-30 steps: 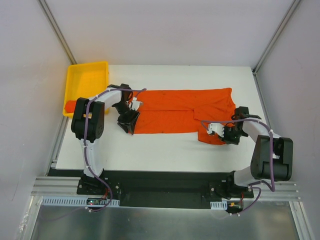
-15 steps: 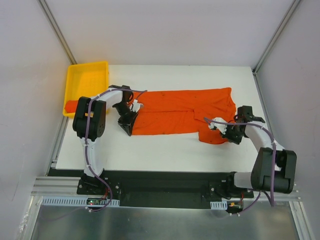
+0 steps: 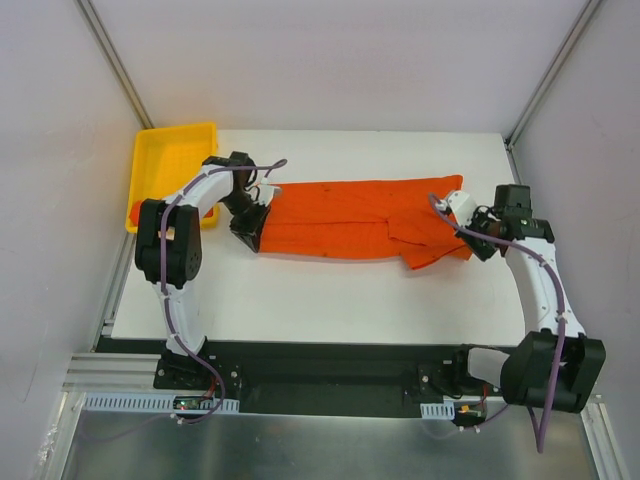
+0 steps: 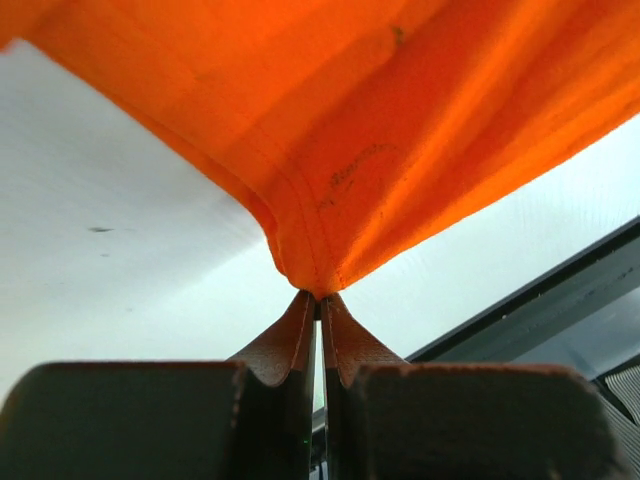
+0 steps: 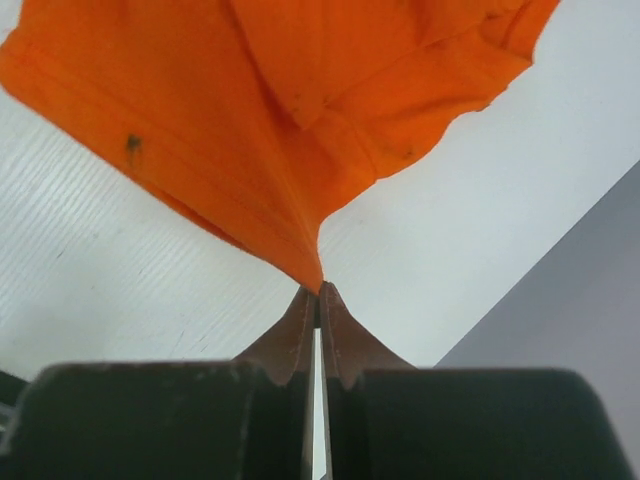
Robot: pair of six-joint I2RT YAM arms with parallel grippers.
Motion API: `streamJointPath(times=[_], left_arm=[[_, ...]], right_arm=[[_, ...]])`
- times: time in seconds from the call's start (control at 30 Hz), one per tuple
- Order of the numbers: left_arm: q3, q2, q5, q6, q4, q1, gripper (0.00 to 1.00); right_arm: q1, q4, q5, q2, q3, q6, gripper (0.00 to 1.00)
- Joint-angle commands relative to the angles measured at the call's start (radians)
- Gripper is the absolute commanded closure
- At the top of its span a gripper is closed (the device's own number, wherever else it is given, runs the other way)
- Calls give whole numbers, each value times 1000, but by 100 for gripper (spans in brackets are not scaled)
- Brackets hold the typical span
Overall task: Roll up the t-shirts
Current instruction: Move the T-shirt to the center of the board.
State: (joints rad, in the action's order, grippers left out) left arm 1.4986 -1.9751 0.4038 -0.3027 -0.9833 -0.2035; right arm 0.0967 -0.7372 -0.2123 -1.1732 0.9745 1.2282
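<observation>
Top view: 1 orange t-shirt (image 3: 350, 218) lies on the white table (image 3: 330, 295), stretched as a long horizontal band across the middle of the frame and folded lengthwise. Its upper edge runs nearly straight. At the lower right a flap of cloth hangs below the band's lower edge. The left gripper (image 3: 250, 226) sits at the band's left end, just right of the yellow tray (image 3: 150, 150) in the upper left of the frame; shirt and tray are apart. The right gripper (image 3: 478, 238) sits at the band's right end, near the table's right edge. Left wrist view: the jaws are pressed together on a hemmed corner of the shirt at frame centre, with only a thin slit between them, so we log this hand as clamped on cloth. From the pinch the cloth fans out across the upper part of the frame, raised off the table, with white surface showing under it. A black rail (image 4: 540, 300) crosses the lower right. Right wrist view: the jaws are likewise closed on a pointed gather of the shirt at frame centre. The cloth spreads upward, with 1 small dark speck (image 5: 132, 145) at upper left. White table lies beneath and a grey wall (image 5: 580, 290) is at lower right. The middle of the band rests on the table.
</observation>
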Motion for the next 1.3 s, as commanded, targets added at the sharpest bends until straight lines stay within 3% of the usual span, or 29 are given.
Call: streamJointPath(times=[0.0,0.33,0.87,1.03,1.27], left_arm=[[98,-5,-23,-24,-25,24,100],[313,-145,-40,-47,-48,29,100],[653,-352,-109,-59,-124,70,100],[669,-370,-132,-61,-127,78,100],[816,-465,-169,-55,-120,81,100]], right_arm=[[12,50,31,-116,157,-104,99],[18,53,39,-432,487,-139,99],[-43,93,88,-793,811,-104,99],[-58,94,102,-891,930,-101,99],[-87,128,149,-993,990,-75,99]])
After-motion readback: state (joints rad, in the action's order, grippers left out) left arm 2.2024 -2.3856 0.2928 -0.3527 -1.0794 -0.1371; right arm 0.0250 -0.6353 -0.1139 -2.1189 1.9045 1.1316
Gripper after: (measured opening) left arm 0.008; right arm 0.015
